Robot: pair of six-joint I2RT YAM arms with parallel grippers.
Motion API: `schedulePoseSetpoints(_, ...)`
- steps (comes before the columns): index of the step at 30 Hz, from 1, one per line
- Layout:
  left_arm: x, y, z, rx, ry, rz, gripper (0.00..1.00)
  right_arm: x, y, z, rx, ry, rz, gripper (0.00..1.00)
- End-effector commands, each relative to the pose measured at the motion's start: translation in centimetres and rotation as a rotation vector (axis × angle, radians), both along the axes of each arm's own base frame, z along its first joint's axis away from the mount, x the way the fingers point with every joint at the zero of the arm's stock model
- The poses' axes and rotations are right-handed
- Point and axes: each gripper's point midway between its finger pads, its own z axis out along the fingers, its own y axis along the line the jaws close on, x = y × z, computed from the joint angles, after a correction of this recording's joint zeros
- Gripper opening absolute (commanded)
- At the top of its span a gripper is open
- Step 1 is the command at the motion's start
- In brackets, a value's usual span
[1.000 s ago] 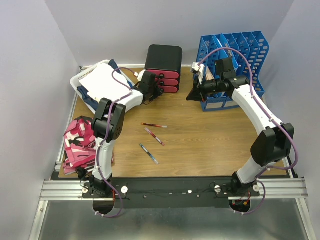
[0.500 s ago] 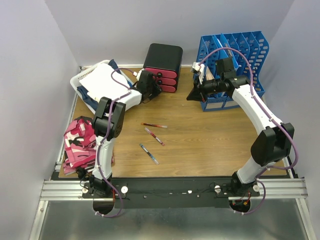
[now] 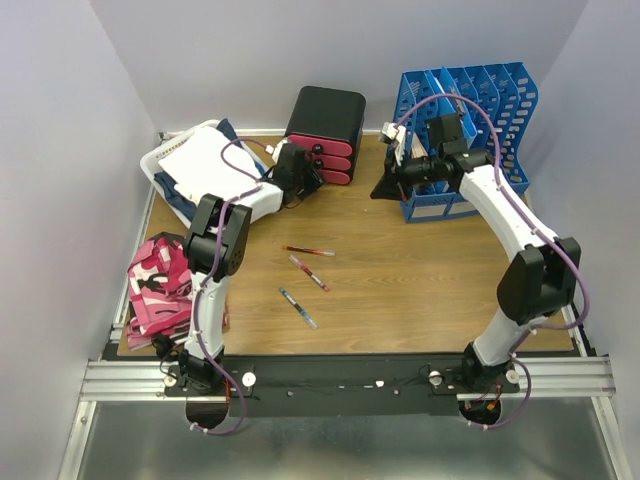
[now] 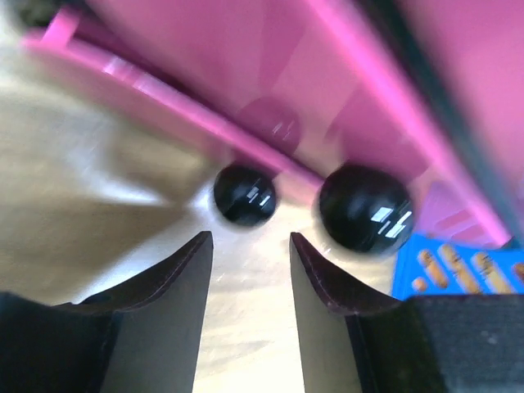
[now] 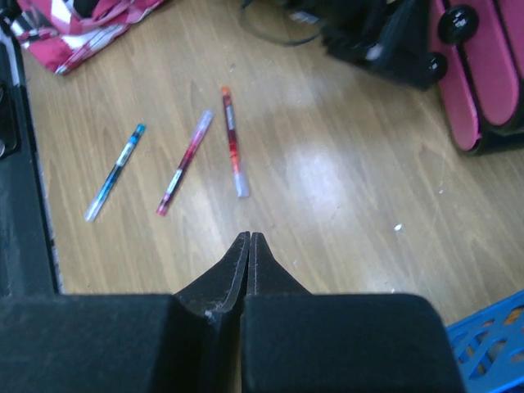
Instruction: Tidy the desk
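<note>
Left wrist view: my left gripper (image 4: 250, 241), spread, sits below round glossy black knob (image 4: 244, 195), frame centre; off-centre closing could slip off.

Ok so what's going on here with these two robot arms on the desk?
Two robot arms are tidying a desk. The left gripper is up against the drawer unit, its jaws open and lined up with a black knob on one of the drawers, not closed on it. The right gripper is shut and empty, hanging above the desk near the blue file rack. Three pens lie loose in the middle, not yet put away.
</note>
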Motion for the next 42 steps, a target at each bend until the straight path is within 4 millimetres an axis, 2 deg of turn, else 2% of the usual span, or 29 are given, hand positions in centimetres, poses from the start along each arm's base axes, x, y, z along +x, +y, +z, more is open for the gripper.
schedulePoseSetpoints(1,-2.1,1.4,2.7,0.073,-0.074,-0.038,0.54,2.6,1.0,-1.1,-0.010,0.035,-0.016,0.08)
schedulePoseSetpoints(2,-2.6,1.6,4.4,0.076,-0.103,-0.045,0.55,3.7,1.3,-0.3,-0.021,0.007,-0.029,0.08)
schedulePoseSetpoints(3,-3.3,2.4,3.8,0.109,-0.095,-0.031,0.55,4.3,1.7,-0.8,-0.058,0.011,-0.053,0.08)
schedulePoseSetpoints(4,-3.7,2.8,4.1,0.136,-0.107,-0.042,0.56,5.3,2.1,-2.2,-0.079,0.034,-0.058,0.08)
schedulePoseSetpoints(5,-4.1,3.1,5.7,0.142,-0.136,-0.044,0.57,6.0,2.5,-2.3,-0.088,0.032,-0.073,0.08)
schedulePoseSetpoints(6,-4.9,3.5,5.3,0.160,-0.125,-0.051,0.57,7.5,3.1,-1.0,-0.099,-0.021,-0.104,0.08)
schedulePoseSetpoints(7,-5.2,4.0,5.7,0.182,-0.134,-0.050,0.57,8.6,3.5,-2.4,-0.119,-0.011,-0.112,0.08)
schedulePoseSetpoints(8,-5.6,4.3,7.0,0.199,-0.162,-0.058,0.58,9.5,3.9,-2.4,-0.127,-0.024,-0.133,0.08)
schedulePoseSetpoints(9,-6.2,4.7,6.7,0.219,-0.156,-0.063,0.59,11.0,4.7,-0.7,-0.113,-0.080,-0.156,0.08)
schedulePoseSetpoints(10,-6.5,5.1,6.9,0.234,-0.162,-0.061,0.60,11.4,5.3,-0.5,-0.098,-0.084,-0.150,0.09)
schedulePoseSetpoints(11,-6.7,5.5,7.9,0.248,-0.185,-0.063,0.60,12.2,5.9,-1.6,-0.096,-0.065,-0.148,0.09)
schedulePoseSetpoints(13,-7.2,5.8,7.9,0.263,-0.182,-0.065,0.62,13.4,7.3,-0.5,-0.045,-0.069,-0.170,0.07)
schedulePoseSetpoints(14,-7.3,5.9,8.5,0.265,-0.194,-0.065,0.62,14.0,7.9,-1.8,-0.039,-0.042,-0.181,0.05)
schedulePoseSetpoints(17,-7.6,5.8,8.8,0.258,-0.201,-0.076,0.65,15.8,9.0,-2.6,-0.029,-0.050,-0.257,0.02)
schedulePoseSetpoints(18,-7.5,5.6,9.0,0.252,-0.208,-0.080,0.65,16.9,9.0,-3.6,-0.060,-0.073,-0.309,0.00)
schedulePoseSetpoints(20,-7.4,5.4,8.9,0.245,-0.208,-0.084,0.66,18.4,8.2,-4.3,-0.092,-0.088,-0.415,0.00)
schedulePoseSetpoints(23,-6.9,4.8,9.0,0.225,-0.220,-0.098,0.66,20.8,5.8,-4.5,-0.152,-0.151,-0.590,0.01)
schedulePoseSetpoints(24,-6.6,4.5,9.2,0.211,-0.234,-0.104,0.66,22.0,4.0,-4.8,-0.184,-0.186,-0.695,0.01)
schedulePoseSetpoints(26,-6.3,4.0,8.3,0.192,-0.222,-0.113,0.66,22.9,2.1,-3.9,-0.190,-0.229,-0.808,0.01)
schedulePoseSetpoints(27,-5.8,3.6,8.7,0.177,-0.241,-0.111,0.66,23.5,0.6,-4.3,-0.219,-0.264,-0.896,0.01)
schedulePoseSetpoints(29,-5.5,2.7,7.5,0.139,-0.220,-0.131,0.66,23.9,-0.8,-3.8,-0.234,-0.294,-0.963,0.00)
schedulePoseSetpoints(30,-5.0,2.2,7.9,0.119,-0.231,-0.136,0.68,24.3,-1.9,-3.7,-0.250,-0.309,-1.007,0.00)
schedulePoseSetpoints(32,-4.5,1.4,6.6,0.100,-0.207,-0.154,0.73,24.2,-2.5,-3.9,-0.259,-0.301,-1.020,0.01)
schedulePoseSetpoints(34,-3.7,0.7,6.8,0.075,-0.213,-0.150,0.73,23.8,-2.9,-4.9,-0.271,-0.273,-0.999,0.01)
schedulePoseSetpoints(35,-3.5,0.3,6.1,0.069,-0.201,-0.154,0.73,23.5,-2.8,-4.9,-0.268,-0.268,-0.988,0.01)
schedulePoseSetpoints(37,-2.7,-0.7,6.7,0.048,-0.214,-0.158,0.73,22.6,-1.9,-3.6,-0.229,-0.271,-0.928,0.01)
schedulePoseSetpoints(38,-2.3,-0.9,5.7,0.053,-0.199,-0.155,0.73,21.8,-1.7,-4.3,-0.233,-0.255,-0.892,0.01)
schedulePoseSetpoints(39,-1.8,-1.5,6.1,0.046,-0.207,-0.154,0.73,21.1,-1.3,-2.7,-0.202,-0.268,-0.859,0.01)
schedulePoseSetpoints(42,-0.7,-2.0,4.9,0.019,-0.195,-0.106,0.70,17.5,2.1,-2.5,-0.141,-0.211,-0.567,0.04)
